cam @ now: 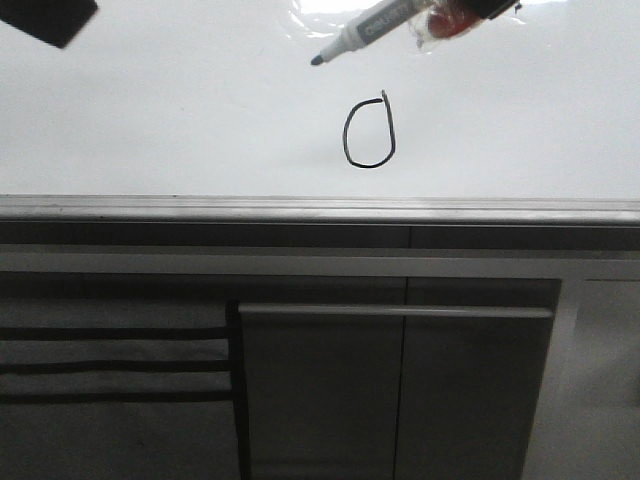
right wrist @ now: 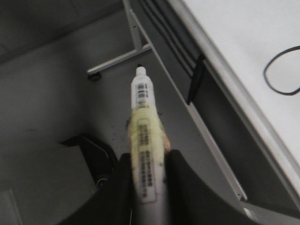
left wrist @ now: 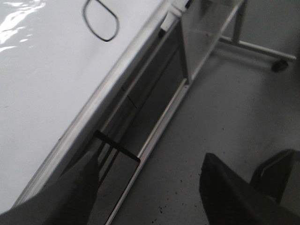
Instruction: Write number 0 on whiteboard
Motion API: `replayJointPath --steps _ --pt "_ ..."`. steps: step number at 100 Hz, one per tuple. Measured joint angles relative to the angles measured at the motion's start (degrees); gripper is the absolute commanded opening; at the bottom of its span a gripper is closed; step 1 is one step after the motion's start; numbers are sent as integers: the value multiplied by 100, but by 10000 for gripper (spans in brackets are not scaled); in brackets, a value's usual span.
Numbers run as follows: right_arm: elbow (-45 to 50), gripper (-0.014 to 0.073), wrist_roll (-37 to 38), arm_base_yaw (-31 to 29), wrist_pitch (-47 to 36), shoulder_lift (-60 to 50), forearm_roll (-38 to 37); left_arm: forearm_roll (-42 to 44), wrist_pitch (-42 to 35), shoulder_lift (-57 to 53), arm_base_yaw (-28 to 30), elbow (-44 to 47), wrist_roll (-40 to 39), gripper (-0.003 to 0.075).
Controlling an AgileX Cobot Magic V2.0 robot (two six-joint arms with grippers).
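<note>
The number 0 [cam: 369, 132] is a black marker loop with a short tail at its upper right, drawn on the glossy whiteboard [cam: 150, 120]. My right gripper [cam: 455, 15] at the top edge is shut on a white marker [cam: 365, 32]. The marker's dark tip points down-left and stands apart from the loop. The right wrist view shows the marker [right wrist: 143, 136] between the fingers of the gripper [right wrist: 146, 173], with part of the loop [right wrist: 281, 70] at the edge. My left gripper [cam: 45, 18] is at the top left, open and empty [left wrist: 145, 187]. The loop [left wrist: 100, 21] also shows in its view.
A grey metal edge rail [cam: 320, 208] runs along the board's near side. Dark grey cabinet panels [cam: 400, 390] lie below it. A metal frame leg with a caster [left wrist: 280, 64] stands on the grey floor [left wrist: 225, 117].
</note>
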Motion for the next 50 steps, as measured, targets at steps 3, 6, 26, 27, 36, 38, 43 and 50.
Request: replayJointPath --steps 3,6,26,27,36,38,43,50 --pt "0 24 -74 46 139 2 0 -9 31 94 -79 -53 84 428" --pt "0 24 -151 112 238 2 0 -25 65 203 -156 -79 169 428" --pt "0 24 -528 612 420 2 0 -214 88 619 -632 -265 589 428" --pt "0 24 -537 654 420 2 0 -229 99 640 -642 -279 602 428" --pt "0 24 -697 926 350 2 0 -360 102 743 -753 -388 687 428" --pt "0 24 -729 964 312 2 0 -406 102 768 -766 -400 729 428" --pt "0 24 -771 1105 197 2 0 -542 147 814 -793 -484 849 428" --pt "0 24 -840 1232 36 2 0 -768 158 881 -803 -535 1050 428"
